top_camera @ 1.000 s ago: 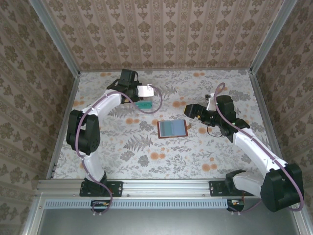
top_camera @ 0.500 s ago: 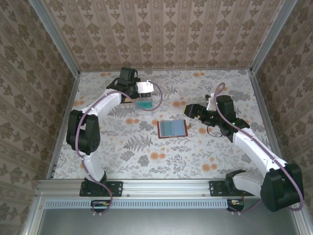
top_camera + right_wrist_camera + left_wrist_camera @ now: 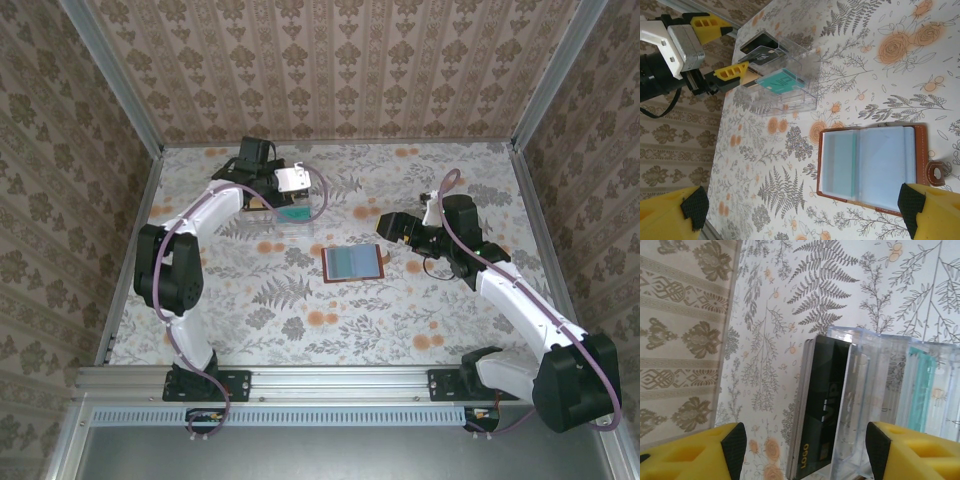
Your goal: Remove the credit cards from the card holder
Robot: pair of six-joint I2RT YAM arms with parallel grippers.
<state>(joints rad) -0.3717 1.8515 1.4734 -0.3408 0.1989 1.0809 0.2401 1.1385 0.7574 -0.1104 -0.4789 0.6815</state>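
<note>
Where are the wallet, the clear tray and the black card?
Wallet (image 3: 885,165), right wrist view, on its blue-grey inside.
Clear tray (image 3: 785,102), right wrist view, on a bare clear wall.
Black card (image 3: 822,405), left wrist view, on its face.

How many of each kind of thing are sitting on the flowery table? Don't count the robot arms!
card holder: 1
clear tray: 1
black card: 1
teal card: 1
Total: 4 that can be told apart. Both cards stand in the tray, and more cards may be hidden behind them.
</note>
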